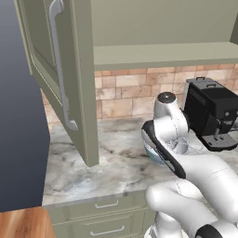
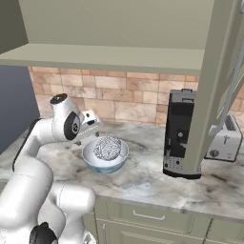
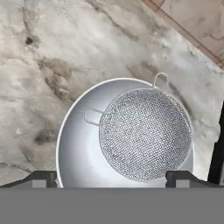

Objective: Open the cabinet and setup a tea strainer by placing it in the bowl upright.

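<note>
Hovering wide open and empty, the tool point(image 3: 111, 177) overlooks one tea strainer point(image 3: 145, 133) inside one bowl point(image 3: 76, 148).

The left base view looks forward and down from behind the arm, which rises at the frame's lower right; the open cabinet point(image 1: 69, 79) door fills its upper left. The right base view faces the same marble bench point(image 2: 143, 178) from the other side, arm at lower left, with the coffee machine point(image 2: 178, 131) right of centre. Both share bench, brick wall and coffee machine. The hand view looks steeply down, close over the bowl point(image 3: 78, 144) and tea strainer point(image 3: 146, 133).
</note>
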You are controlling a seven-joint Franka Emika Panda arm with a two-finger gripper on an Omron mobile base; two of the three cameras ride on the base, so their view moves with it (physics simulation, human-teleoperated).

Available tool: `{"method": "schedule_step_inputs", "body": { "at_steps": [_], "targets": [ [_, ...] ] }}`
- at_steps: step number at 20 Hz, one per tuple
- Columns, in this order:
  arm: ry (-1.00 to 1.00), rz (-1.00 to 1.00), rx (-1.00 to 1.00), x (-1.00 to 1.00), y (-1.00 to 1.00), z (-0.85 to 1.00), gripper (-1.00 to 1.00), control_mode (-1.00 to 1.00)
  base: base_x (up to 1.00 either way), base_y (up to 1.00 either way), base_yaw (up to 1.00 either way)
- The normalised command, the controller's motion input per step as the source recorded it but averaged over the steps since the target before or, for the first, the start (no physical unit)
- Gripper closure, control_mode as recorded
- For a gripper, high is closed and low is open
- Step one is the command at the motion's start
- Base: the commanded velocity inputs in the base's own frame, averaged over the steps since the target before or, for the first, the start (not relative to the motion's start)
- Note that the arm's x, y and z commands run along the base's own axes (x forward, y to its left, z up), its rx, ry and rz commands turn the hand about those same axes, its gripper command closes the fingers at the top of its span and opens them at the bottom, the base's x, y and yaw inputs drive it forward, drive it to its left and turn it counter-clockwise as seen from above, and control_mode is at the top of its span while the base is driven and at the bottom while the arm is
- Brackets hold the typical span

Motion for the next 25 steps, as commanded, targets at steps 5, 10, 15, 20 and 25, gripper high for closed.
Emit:
{"method": "schedule_step_inputs", "body": {
  "at_steps": [5, 10, 15, 20, 25],
  "targets": [
    [0.0, -0.16, 0.55, -0.44, -0.18, 0.53, -1.0, -1.0, 0.0, 0.0, 0.0],
    [0.0, -0.17, 0.15, -0.51, 0.0, 0.5, -1.0, -1.0, 0.0, 0.0, 0.0],
    [0.02, -0.21, 0.04, -0.49, 0.0, 0.29, -1.0, -1.0, 0.0, 0.0, 0.0],
    [0.11, -0.25, -0.03, -0.23, 0.0, 0.26, -1.0, -1.0, 0.0, 0.0, 0.0],
    [0.34, -0.19, 0.07, 0.08, -0.05, 0.28, -1.0, -1.0, 0.0, 0.0, 0.0]
  ]
}}
